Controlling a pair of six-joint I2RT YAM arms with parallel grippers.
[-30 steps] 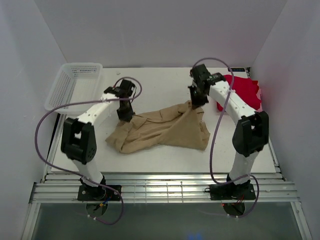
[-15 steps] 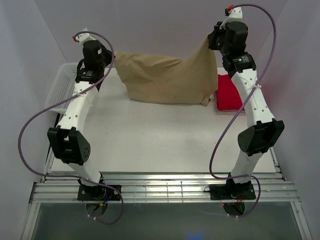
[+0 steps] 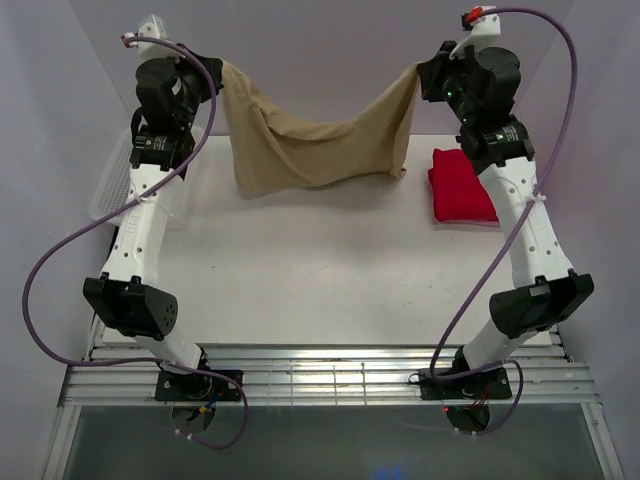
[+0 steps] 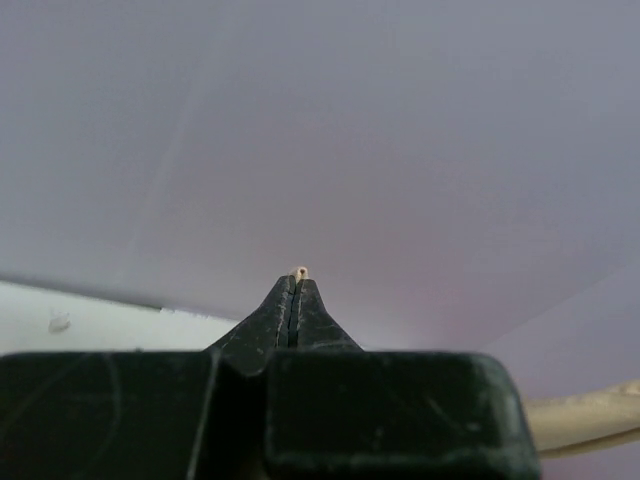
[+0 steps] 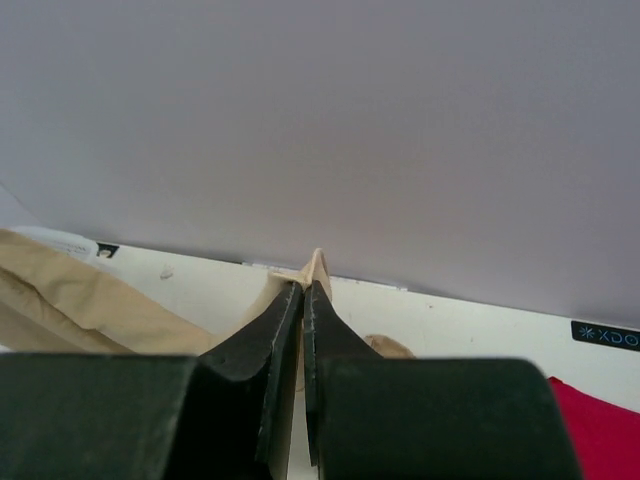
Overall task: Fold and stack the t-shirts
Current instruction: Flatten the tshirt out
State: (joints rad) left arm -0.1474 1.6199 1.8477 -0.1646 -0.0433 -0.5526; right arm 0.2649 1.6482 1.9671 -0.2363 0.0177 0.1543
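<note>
Left arm (image 3: 145, 215) standing near full stretch from base at near edge, elbow low, forearm slanting up toward far wall. Left gripper (image 3: 216, 72) sitting high, pointing inward to right; jaws pressing together, sliver of tan t-shirt (image 3: 310, 150) showing at tips in wrist view. Right arm (image 3: 525, 220) mirroring: elbow low at right side, forearm climbing up and inward. Right gripper (image 3: 421, 78) pointing left, jaws pinching cloth edge, thin slit between fingers. Both grippers hanging at like height, well apart.
</note>
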